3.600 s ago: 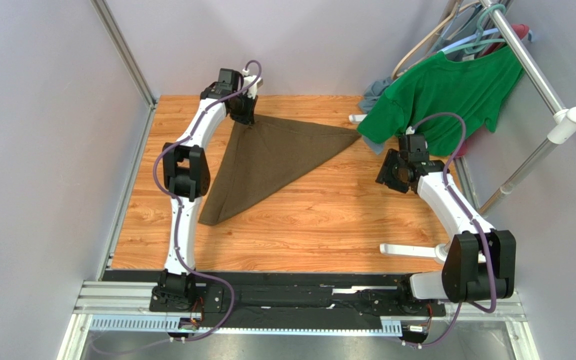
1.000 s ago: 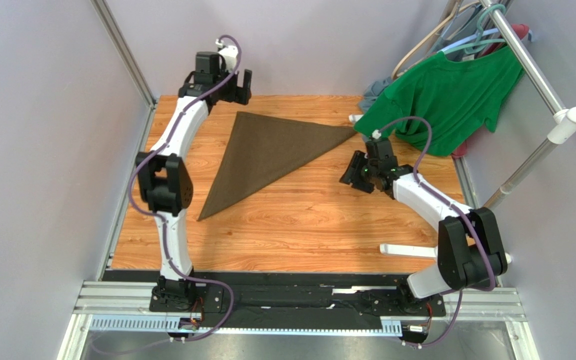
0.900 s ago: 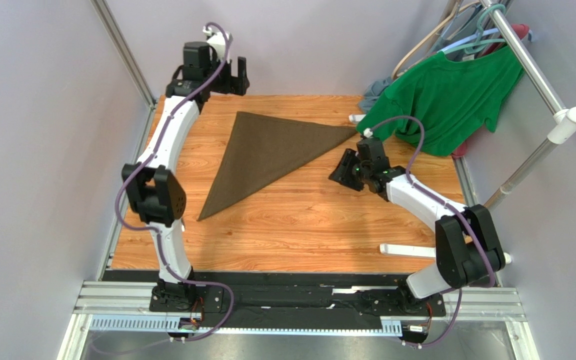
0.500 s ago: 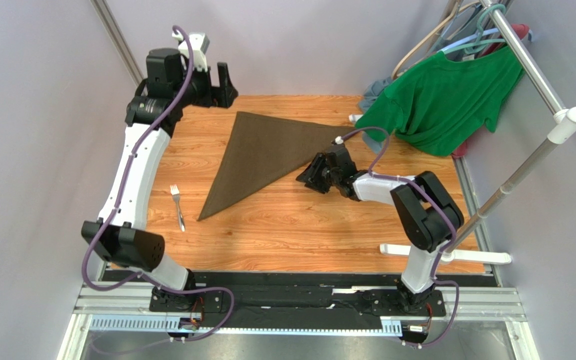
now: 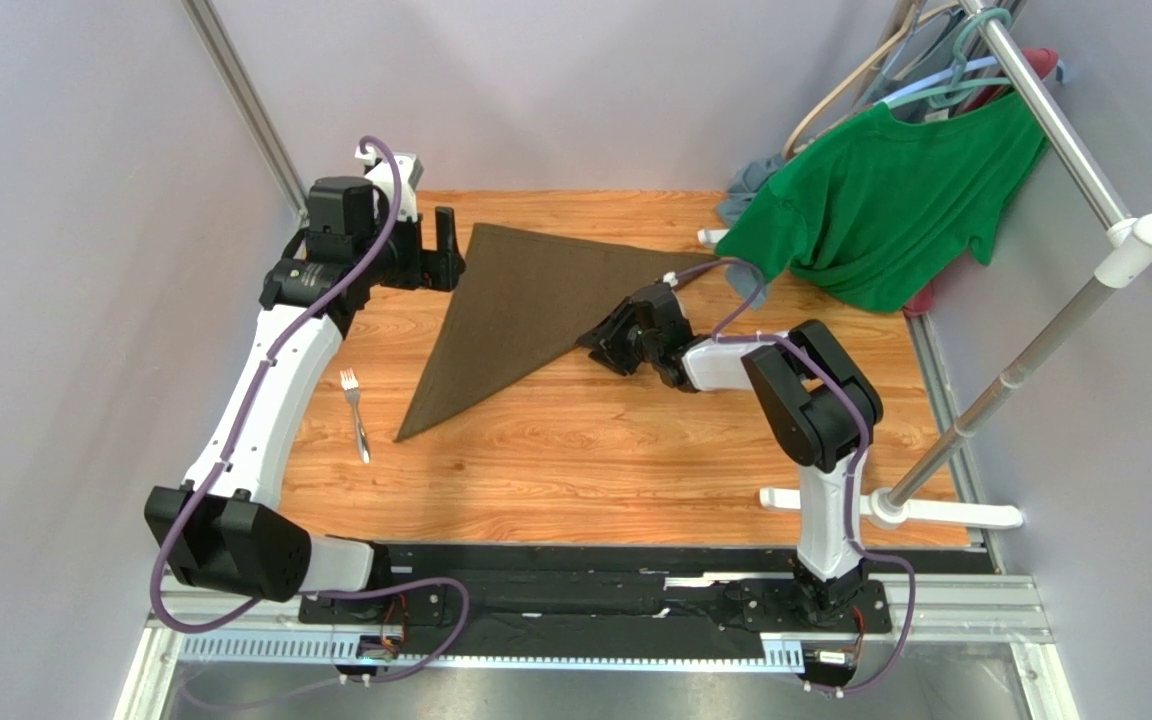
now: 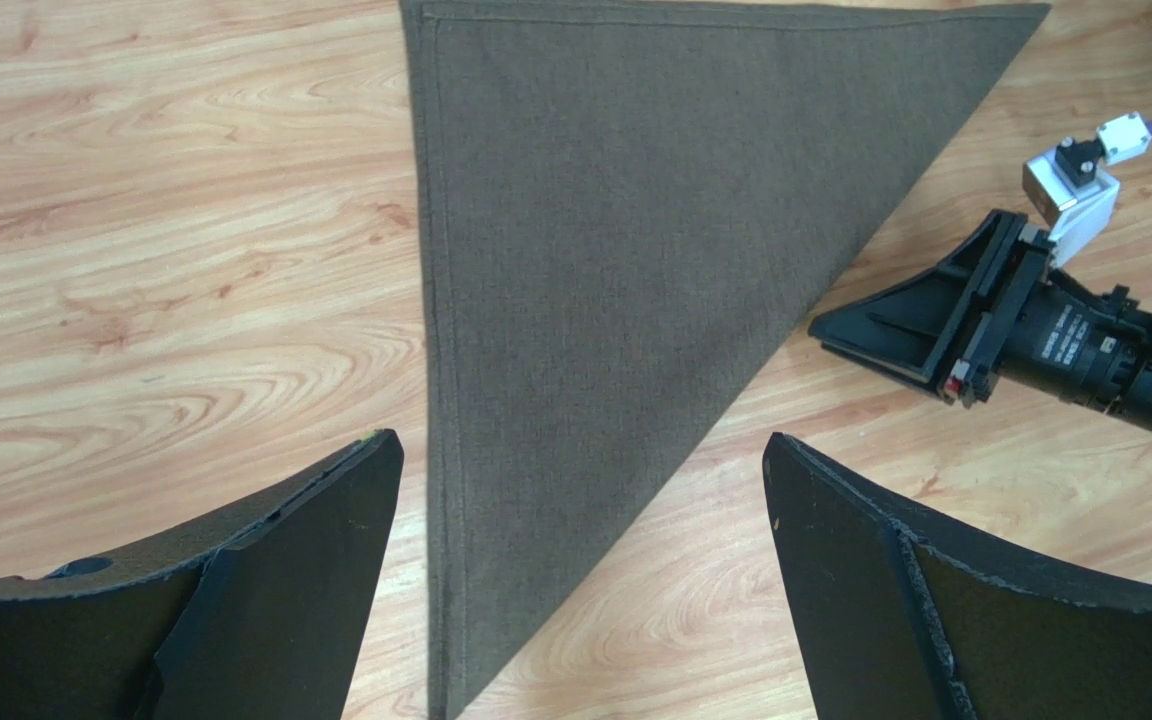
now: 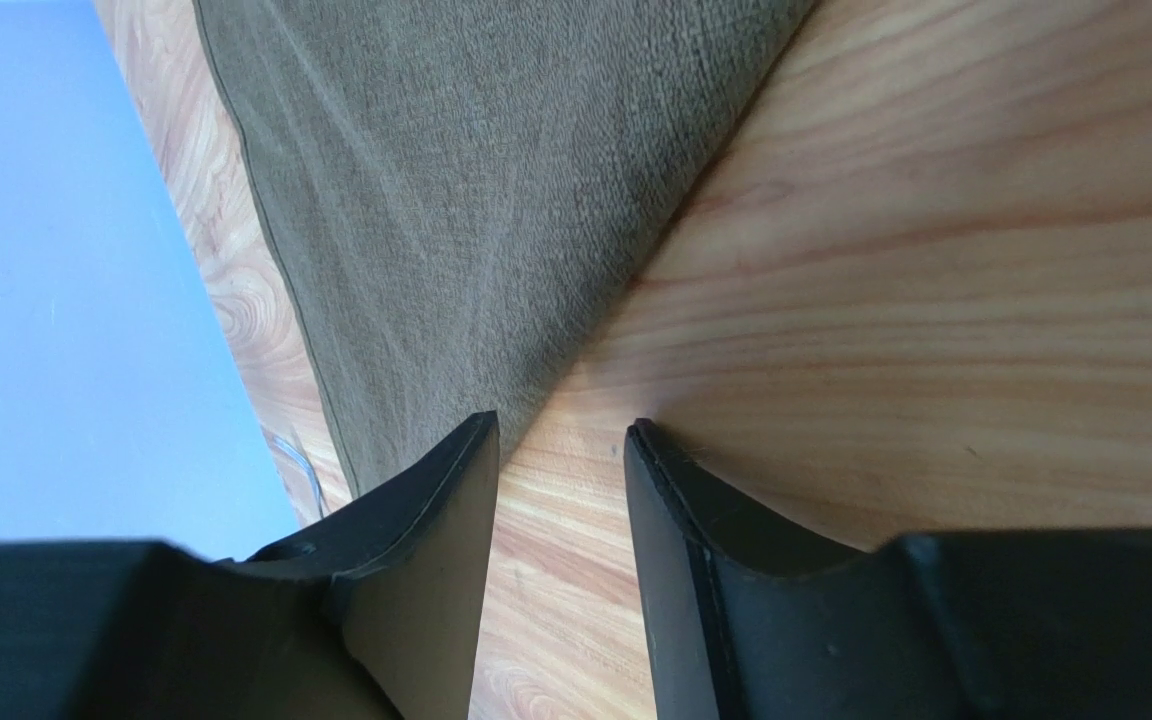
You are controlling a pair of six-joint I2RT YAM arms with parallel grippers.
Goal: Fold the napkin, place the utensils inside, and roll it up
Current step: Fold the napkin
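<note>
Olive-brown woven napkin (image 5: 537, 308), a flat folded triangle, lies far-centre on the wood-grain bench (image 5: 657, 450). Slim shiny fork (image 5: 355, 416) near left edge. Green T-shirt (image 5: 898, 188) overhangs far-right corner. Left gripper (image 6: 579, 443) gapes above cloth; right gripper (image 7: 560, 425) slightly parted at its diagonal edge, gripping nothing.

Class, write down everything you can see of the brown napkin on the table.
The napkin is a plain dark olive-brown woven cloth with a stitched hem, folded into a triangle. It lies flat on the wooden table, its longest edge running diagonally and one sharp corner pointing near-left. The right gripper sits low at that edge, jaws slightly apart astride it; whether it touches the cloth is unclear. Nothing lies on the napkin.
</note>
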